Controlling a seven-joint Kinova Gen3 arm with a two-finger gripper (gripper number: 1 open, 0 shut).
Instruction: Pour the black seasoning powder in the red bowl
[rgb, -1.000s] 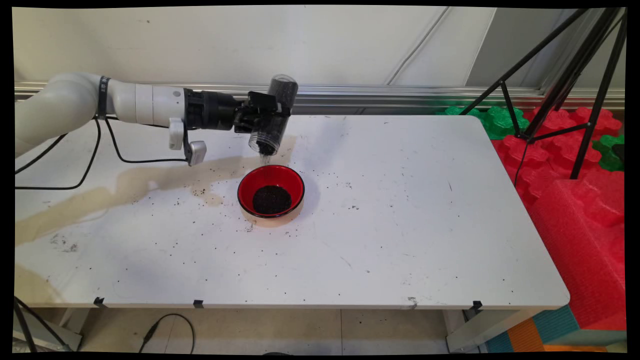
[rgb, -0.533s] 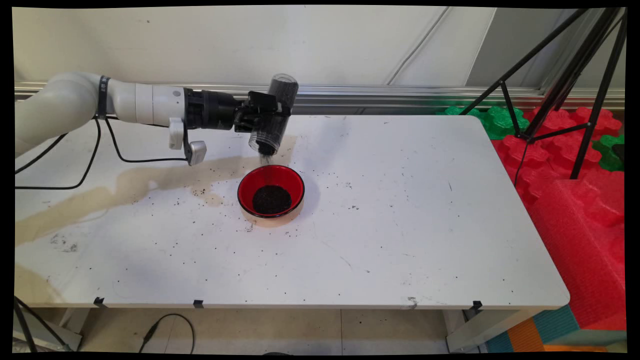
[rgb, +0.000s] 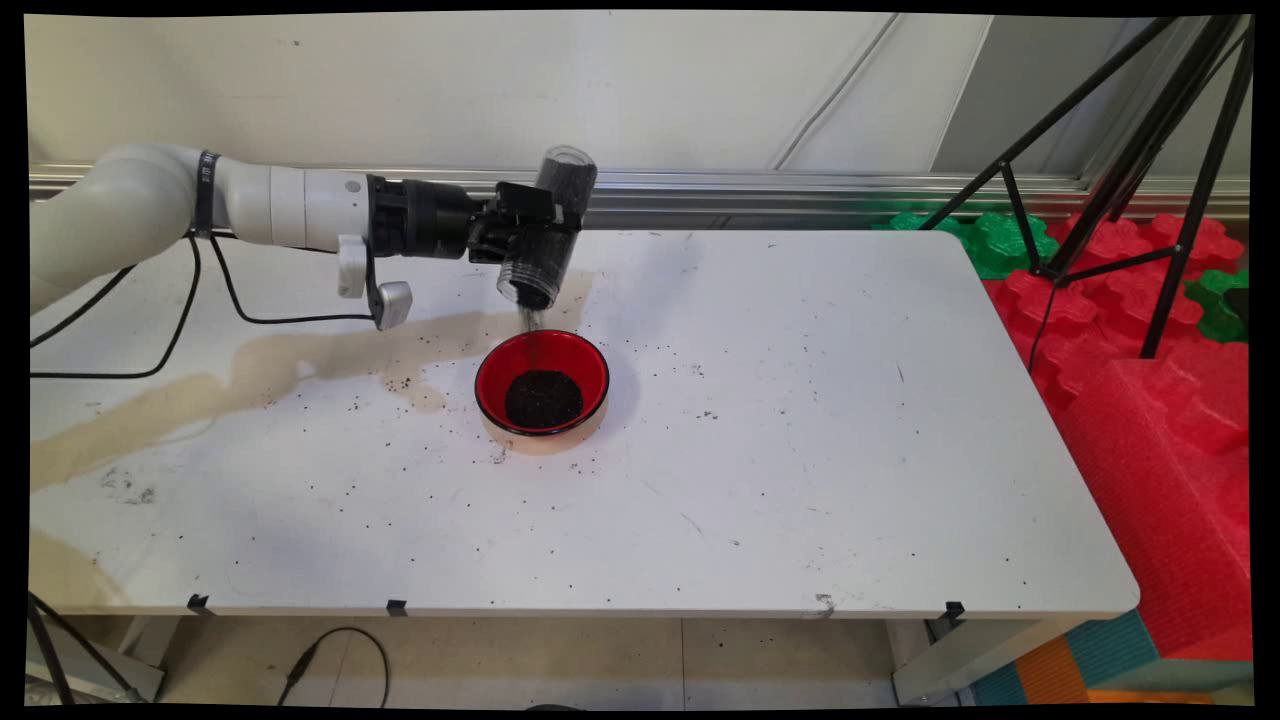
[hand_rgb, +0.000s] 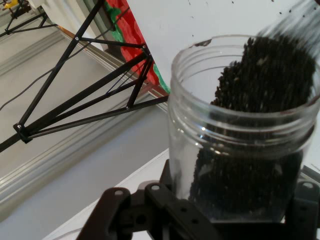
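My gripper (rgb: 545, 238) is shut on a clear plastic jar (rgb: 548, 232) of dark grains, held tipped mouth-down above the table. A thin stream of grains (rgb: 532, 322) falls from the jar's mouth into a red bowl (rgb: 583, 362) just below it. The bowl stands on the white table (rgb: 800, 450) and holds a dark heap of grains (rgb: 542, 398) in its middle. In the hand view the jar (hand_rgb: 240, 145) fills the right side, its threaded mouth open, grains sliding out over the rim; the gripper's black linkage (hand_rgb: 145, 212) clasps its middle.
Loose grains (rgb: 400, 385) and the arm's tan shadow (rgb: 250, 370) mark the table left of the bowl. Black cables (rgb: 210, 300) hang from the arm. A black tripod (rgb: 1130, 170) and red and green foam blocks (rgb: 1160, 400) stand off the table's right edge.
The arm and jar have stayed nearly still, tipped over the bowl. Grains keep falling into the bowl.
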